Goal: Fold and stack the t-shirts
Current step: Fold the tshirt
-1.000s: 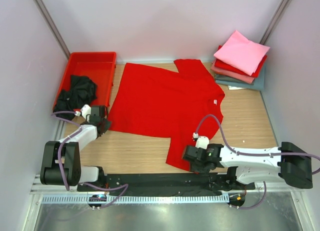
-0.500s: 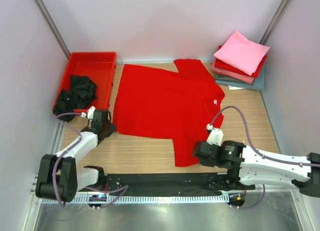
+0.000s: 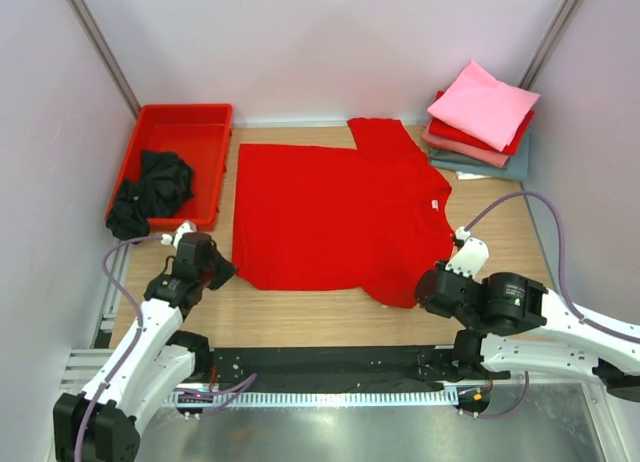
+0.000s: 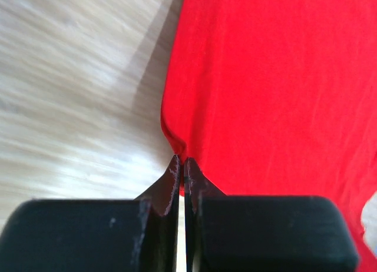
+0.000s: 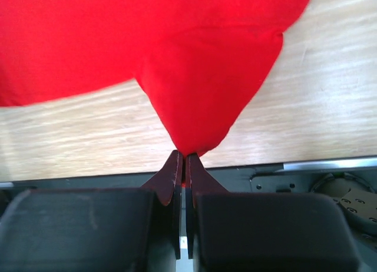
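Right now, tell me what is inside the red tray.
A crumpled black t-shirt fills the near left part of the red tray, spilling over its rim. The rest of the floor shows bare. Whatever lies beneath the shirt is covered.

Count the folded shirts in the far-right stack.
4: pink shirt on top, red shirt beneath, salmon shirt next, grey-blue shirt at bottom; others may be hidden between.

Wooden counter (image 3: 300, 312) bore a red t-shirt (image 3: 330, 217) spread flat, red tray (image 3: 185, 109) far left, folded shirts (image 3: 480, 122) stacked far right.
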Action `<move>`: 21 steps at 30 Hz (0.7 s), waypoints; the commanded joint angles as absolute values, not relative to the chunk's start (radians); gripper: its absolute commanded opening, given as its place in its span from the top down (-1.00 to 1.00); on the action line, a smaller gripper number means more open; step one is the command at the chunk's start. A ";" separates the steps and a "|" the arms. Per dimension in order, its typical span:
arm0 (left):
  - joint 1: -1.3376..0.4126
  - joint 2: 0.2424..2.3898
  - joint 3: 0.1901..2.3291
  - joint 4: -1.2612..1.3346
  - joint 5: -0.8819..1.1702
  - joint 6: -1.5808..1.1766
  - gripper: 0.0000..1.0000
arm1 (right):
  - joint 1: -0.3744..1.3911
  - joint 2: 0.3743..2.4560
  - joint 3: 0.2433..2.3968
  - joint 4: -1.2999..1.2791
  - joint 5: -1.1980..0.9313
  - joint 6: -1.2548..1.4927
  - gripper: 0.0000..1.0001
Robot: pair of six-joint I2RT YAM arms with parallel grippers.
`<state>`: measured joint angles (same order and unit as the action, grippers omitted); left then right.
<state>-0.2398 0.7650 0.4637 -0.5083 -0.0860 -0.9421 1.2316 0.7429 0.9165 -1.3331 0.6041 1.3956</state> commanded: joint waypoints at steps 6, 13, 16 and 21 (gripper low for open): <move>-0.256 0.830 0.646 -0.675 0.040 -0.881 1.00 | 1.236 0.868 1.129 -1.463 0.827 1.276 0.97; -0.232 1.035 0.905 -0.798 0.006 -0.672 0.99 | 1.183 0.999 1.269 -1.457 1.020 1.106 0.97; -0.190 1.106 0.933 -0.784 0.015 -0.624 1.00 | 0.978 1.015 1.249 -1.240 0.950 0.791 0.97; -0.123 1.215 0.972 -0.762 0.054 -0.612 1.00 | 0.707 1.054 1.229 -0.954 0.695 0.470 0.98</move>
<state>-0.1509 1.1774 0.9180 -0.7567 0.0158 -0.6605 0.7910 1.0367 1.2205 -1.1572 0.8097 0.7338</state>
